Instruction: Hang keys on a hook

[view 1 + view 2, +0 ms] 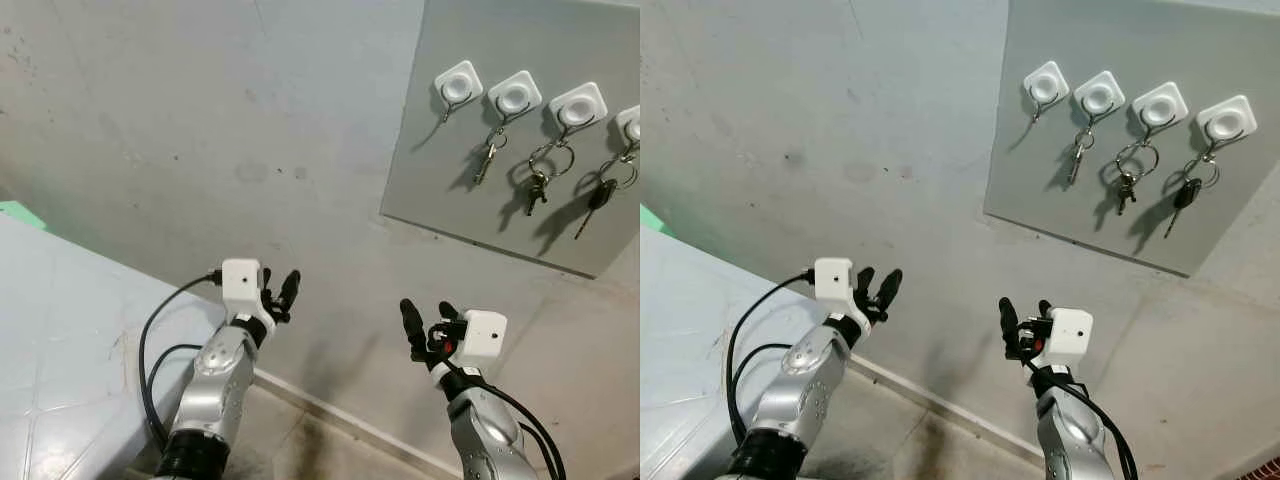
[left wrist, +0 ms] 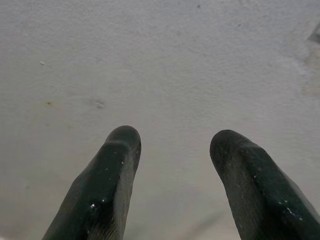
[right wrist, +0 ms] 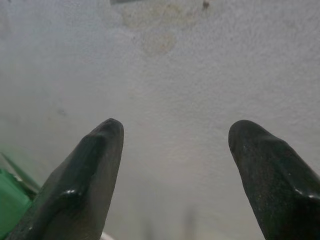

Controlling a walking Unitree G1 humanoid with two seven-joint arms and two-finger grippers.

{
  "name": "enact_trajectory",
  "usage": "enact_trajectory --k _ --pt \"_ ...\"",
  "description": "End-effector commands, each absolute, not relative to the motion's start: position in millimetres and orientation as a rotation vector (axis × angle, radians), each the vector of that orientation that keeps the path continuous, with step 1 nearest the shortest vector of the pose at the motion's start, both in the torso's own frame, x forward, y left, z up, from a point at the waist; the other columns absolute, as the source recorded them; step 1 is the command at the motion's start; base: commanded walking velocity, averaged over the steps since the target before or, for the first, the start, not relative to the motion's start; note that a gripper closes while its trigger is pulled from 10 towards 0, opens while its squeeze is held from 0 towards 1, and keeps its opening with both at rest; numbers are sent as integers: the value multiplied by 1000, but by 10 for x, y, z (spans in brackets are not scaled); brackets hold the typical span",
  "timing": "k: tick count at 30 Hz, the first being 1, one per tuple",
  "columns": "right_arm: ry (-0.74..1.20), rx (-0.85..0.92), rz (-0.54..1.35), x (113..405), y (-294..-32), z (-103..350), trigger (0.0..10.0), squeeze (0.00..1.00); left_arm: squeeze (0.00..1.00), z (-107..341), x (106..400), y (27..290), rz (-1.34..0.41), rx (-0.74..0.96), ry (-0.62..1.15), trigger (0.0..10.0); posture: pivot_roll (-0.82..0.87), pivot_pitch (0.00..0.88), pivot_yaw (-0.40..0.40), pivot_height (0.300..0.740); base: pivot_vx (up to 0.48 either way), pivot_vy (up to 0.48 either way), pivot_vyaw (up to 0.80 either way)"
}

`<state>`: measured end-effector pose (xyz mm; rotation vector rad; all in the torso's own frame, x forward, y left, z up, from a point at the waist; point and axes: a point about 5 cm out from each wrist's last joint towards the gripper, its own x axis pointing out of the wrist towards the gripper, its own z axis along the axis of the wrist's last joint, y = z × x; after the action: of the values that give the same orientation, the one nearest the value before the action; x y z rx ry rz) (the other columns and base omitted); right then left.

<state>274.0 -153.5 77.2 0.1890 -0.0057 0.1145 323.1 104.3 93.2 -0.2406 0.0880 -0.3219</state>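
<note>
**Grippers low and empty below the key board**

Grippers first: the left gripper (image 1: pixel 281 293) is low in front of the grey wall (image 1: pixel 200 130), its two black fingers (image 2: pixel 107 185) parted with bare plaster showing between them and nothing held. The right gripper (image 1: pixel 425 322) is at about the same height, well apart from the left, and its fingers (image 3: pixel 85 175) stand spread wide as well, also with nothing between them. Each gripper carries a white camera block at the wrist, and black cables loop down from the left silver arm (image 1: pixel 215 385); the right silver arm (image 1: pixel 485 430) rises from the lower edge of the head view.

Above and to the robot's right of both grippers, a grey board (image 1: pixel 1040 190) is fixed to the wall. Four white square hooks run in a row along its top. The first hook (image 1: pixel 1045 83), nearest the robot's left, has nothing hanging from it. The second hook (image 1: pixel 1098 98) carries a single silver key (image 1: pixel 1077 160). The third hook (image 1: pixel 1160 106) holds a large ring with a small dark bunch of keys (image 1: pixel 1125 185). The fourth hook (image 1: pixel 1226 122) holds a black-headed key (image 1: pixel 1183 198) on a ring. All the keys hang well above the grippers, and neither gripper touches the board.

A pale table surface (image 1: pixel 60 330) lies at the robot's lower left, with a green edge (image 1: pixel 20 212) at its far corner.
</note>
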Motion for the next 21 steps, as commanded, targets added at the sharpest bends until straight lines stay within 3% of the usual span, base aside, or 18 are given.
enact_trajectory --k 1,17,18,19,20,21 --pt "6 147 105 2700 -1537 737 10000 1000 0 905 3197 1067 -329 -249 83 10000 -12 0 15 740 0 0 0" --pt "28 56 13 2516 -1676 602 10000 1000 0 872 3147 1201 -331 -305 41 10000 -36 0 19 740 0 0 0" --pt "28 58 14 2508 -1679 602 10000 843 0 861 3145 1220 -320 -303 39 10000 -42 0 20 740 0 0 0" --pt "28 58 14 2508 -1679 602 10000 843 0 861 3145 1220 -320 -303 39 10000 -42 0 20 740 0 0 0" --pt "27 60 15 2501 -1682 604 10000 196 0 850 3143 1238 -308 -302 38 10000 -44 0 18 740 0 0 0" --pt "27 64 16 2497 -1681 604 10000 0 0 850 3140 1241 -308 -304 33 10000 -44 0 18 740 0 0 0"
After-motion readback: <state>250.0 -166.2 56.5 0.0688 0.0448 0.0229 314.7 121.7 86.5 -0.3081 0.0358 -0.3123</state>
